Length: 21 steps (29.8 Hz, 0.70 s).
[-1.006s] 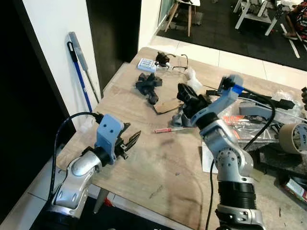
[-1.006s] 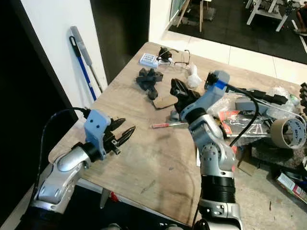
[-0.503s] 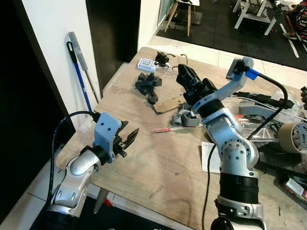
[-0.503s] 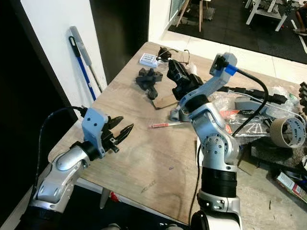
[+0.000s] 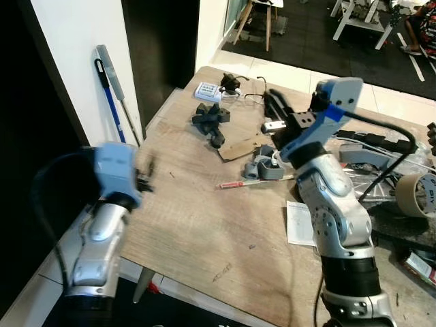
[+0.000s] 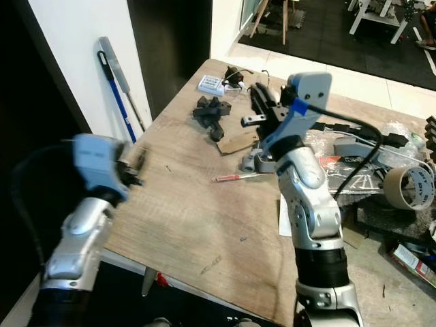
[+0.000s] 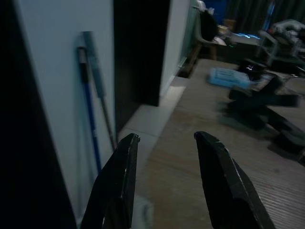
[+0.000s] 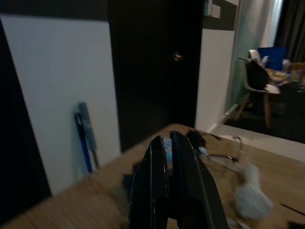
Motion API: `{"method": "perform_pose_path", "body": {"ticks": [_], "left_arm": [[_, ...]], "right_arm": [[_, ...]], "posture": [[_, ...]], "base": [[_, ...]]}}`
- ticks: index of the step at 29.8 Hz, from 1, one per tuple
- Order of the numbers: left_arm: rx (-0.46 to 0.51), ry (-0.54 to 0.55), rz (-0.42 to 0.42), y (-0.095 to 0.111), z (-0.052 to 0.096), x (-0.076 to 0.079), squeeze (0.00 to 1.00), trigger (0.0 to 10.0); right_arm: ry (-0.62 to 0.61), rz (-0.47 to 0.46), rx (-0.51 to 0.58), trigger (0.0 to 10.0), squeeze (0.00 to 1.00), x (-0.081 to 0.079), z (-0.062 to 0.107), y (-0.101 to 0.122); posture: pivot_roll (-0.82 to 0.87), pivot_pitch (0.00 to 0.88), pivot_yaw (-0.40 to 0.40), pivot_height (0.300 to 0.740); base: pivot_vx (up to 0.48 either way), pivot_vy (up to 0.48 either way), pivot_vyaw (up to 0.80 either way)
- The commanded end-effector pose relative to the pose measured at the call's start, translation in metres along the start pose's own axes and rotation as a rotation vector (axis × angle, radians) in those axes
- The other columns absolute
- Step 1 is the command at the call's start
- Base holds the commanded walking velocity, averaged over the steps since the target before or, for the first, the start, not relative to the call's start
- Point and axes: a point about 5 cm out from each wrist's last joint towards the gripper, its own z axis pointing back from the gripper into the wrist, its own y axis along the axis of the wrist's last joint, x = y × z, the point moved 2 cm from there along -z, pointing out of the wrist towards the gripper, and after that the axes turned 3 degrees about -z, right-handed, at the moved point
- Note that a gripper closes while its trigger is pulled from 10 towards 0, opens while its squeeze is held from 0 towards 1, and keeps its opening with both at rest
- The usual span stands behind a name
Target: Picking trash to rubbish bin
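A crumpled white paper point(image 8: 250, 195) lies at the far end of the wooden table point(image 5: 204, 225), near a brown cardboard scrap point(image 5: 238, 148) and a red pen point(image 5: 238, 184). My right gripper point(image 5: 272, 99) is raised above that clutter and points toward the far left. Its fingers point(image 8: 164, 143) are pressed together with nothing seen between them. My left gripper point(image 7: 167, 138) is open and hovers at the table's left edge, aimed along the wall side. In the eye views the left gripper point(image 5: 143, 180) is blurred by motion. No bin is seen.
Black clamp parts point(image 5: 211, 121), a small blue-white box point(image 5: 206, 91), glasses point(image 5: 255, 95) and grey pieces point(image 5: 262, 167) lie at the far end. Plastic wrappers point(image 5: 354, 177), a tape roll point(image 5: 419, 194) and a paper slip point(image 5: 298, 223) crowd the right. A broom point(image 5: 112, 102) leans on the left wall.
My right arm has lifted off the clutter, its gripper now higher and turned toward the far side. My left arm has swung left and back toward the table edge.
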Motion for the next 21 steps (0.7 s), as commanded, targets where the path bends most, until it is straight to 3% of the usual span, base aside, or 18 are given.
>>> {"method": "perform_pose_path", "body": {"ticks": [1,2,3,6,10,14,18,21], "left_arm": [[-0.034,0.008,0.013,-0.006,0.008,0.001,0.00,10.0],[-0.037,-0.002,-0.008,-0.005,0.013,0.002,0.00,10.0],[-0.037,-0.002,-0.008,-0.005,0.013,0.002,0.00,10.0],[-0.039,0.008,-0.005,-0.004,0.018,0.000,0.00,10.0],[-0.048,-0.006,-0.018,-0.004,0.019,0.004,0.00,10.0],[-0.039,-0.083,-0.017,0.000,0.016,0.019,0.00,10.0],[-0.041,-0.076,-0.014,0.001,0.016,0.018,0.00,10.0],[-0.045,-0.109,-0.063,0.001,0.017,0.020,0.00,10.0]], "right_arm": [[-0.012,0.049,0.015,10.0,0.00,0.001,0.006,0.001],[-0.018,0.131,0.000,10.0,0.00,0.004,0.011,-0.002],[-0.018,0.131,0.000,10.0,0.00,0.004,0.011,-0.002],[-0.014,0.260,0.021,10.0,0.00,0.004,0.017,-0.001],[-0.023,0.313,0.022,10.0,0.00,0.007,0.026,-0.007],[-0.051,0.229,-0.008,10.0,0.00,0.009,0.033,-0.020],[-0.043,0.189,-0.031,10.0,0.00,0.006,0.035,-0.027],[-0.017,0.084,-0.075,10.0,0.00,-0.003,0.039,-0.040]], "posture": [[-0.04,0.165,-0.058,0.740],[-0.03,0.166,-0.057,0.740],[-0.03,0.166,-0.057,0.740],[-0.04,0.160,-0.057,0.740],[-0.03,0.152,-0.060,0.740],[-0.04,0.146,-0.062,0.740],[-0.04,0.145,-0.062,0.740],[-0.03,0.140,-0.067,0.740]], "base": [[0.000,0.000,0.00],[0.000,0.000,0.00],[0.000,0.000,0.00],[0.000,0.000,0.00],[0.000,0.000,0.00],[0.000,0.000,0.00],[0.000,0.000,0.00],[0.000,0.000,0.00]]}}
